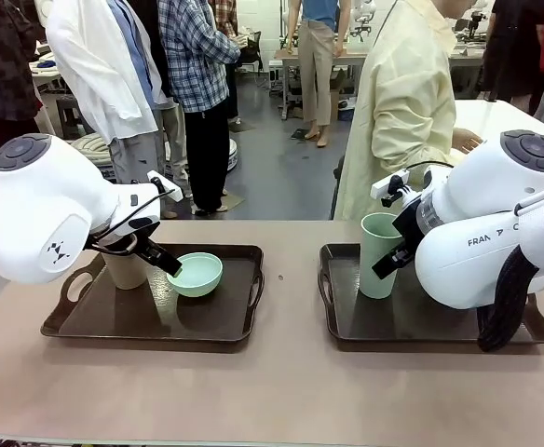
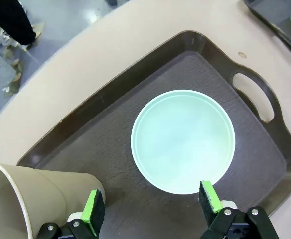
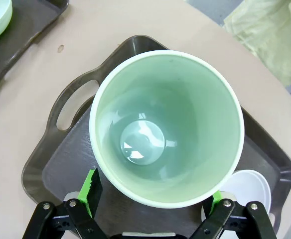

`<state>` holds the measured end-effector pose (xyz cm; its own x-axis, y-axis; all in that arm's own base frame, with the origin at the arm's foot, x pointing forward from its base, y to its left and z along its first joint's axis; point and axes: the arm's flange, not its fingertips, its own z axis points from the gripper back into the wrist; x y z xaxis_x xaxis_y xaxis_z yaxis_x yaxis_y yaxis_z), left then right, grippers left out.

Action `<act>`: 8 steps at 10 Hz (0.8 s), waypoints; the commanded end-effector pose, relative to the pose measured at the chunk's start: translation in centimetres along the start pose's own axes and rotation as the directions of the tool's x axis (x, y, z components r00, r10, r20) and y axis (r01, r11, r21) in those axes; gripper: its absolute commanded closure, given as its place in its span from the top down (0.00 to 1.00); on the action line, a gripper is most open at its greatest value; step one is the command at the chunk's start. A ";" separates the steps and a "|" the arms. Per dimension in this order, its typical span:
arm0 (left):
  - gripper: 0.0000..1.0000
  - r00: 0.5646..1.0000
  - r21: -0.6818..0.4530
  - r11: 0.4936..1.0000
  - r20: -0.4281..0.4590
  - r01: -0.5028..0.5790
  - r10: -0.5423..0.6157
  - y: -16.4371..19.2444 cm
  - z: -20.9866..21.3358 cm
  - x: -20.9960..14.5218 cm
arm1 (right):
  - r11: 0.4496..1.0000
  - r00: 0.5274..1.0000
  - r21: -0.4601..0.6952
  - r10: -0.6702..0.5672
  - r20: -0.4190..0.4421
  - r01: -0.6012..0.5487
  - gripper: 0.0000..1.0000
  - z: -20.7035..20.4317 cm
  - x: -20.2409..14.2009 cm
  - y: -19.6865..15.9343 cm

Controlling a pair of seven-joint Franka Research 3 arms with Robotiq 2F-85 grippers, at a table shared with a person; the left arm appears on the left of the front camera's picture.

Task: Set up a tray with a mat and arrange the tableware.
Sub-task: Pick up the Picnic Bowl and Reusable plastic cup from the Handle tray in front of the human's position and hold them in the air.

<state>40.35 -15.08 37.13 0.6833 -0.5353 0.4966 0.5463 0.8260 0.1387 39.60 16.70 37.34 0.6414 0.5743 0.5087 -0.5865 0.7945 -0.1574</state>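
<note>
On the left tray (image 1: 86,321), lined with a dark mat (image 2: 110,144), a tan cup (image 1: 126,270) stands beside a mint green bowl (image 1: 195,275). My left gripper (image 1: 165,263) hangs open just above them. In the left wrist view its fingertips straddle the near rim of the mint bowl (image 2: 183,141), with the tan cup (image 2: 31,199) just outside one finger. On the right tray (image 1: 346,321) stands a pale green cup (image 1: 379,253). My right gripper (image 3: 153,199) is open with a finger on either side of this cup (image 3: 168,129). A whitish bowl (image 3: 245,191) sits to the right of it.
A person in a pale yellow gown (image 1: 402,102) stands at the far side, one hand (image 1: 465,140) on a white table. A strip of bare tabletop (image 1: 291,279) separates the two trays. More people stand farther back.
</note>
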 end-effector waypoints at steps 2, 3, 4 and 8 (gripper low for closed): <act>1.00 1.000 0.000 1.000 0.000 0.000 0.000 0.0 0.0 0.0 | 1.000 1.000 0.000 0.000 0.000 0.000 1.00 0.0 0.0 0.0; 1.00 1.000 0.000 1.000 0.000 0.000 0.000 0.0 0.0 0.0 | 1.000 1.000 0.000 0.000 0.000 0.000 1.00 0.0 0.0 0.0; 1.00 0.998 0.006 0.999 -0.047 0.034 -0.034 -0.7 0.9 -1.1 | 0.999 0.998 0.021 -0.038 -0.055 0.039 1.00 1.2 -0.1 0.2; 1.00 0.956 -0.034 0.994 -0.279 -0.101 0.088 -2.3 8.4 -0.4 | 0.988 0.952 0.003 -0.151 -0.267 0.157 1.00 9.4 -0.8 1.2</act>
<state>36.43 -14.78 40.67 0.8080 -0.5179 0.2811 0.5107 0.8534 0.1042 35.36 15.53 42.22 0.8086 0.4939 0.3196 -0.4989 0.8636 -0.0723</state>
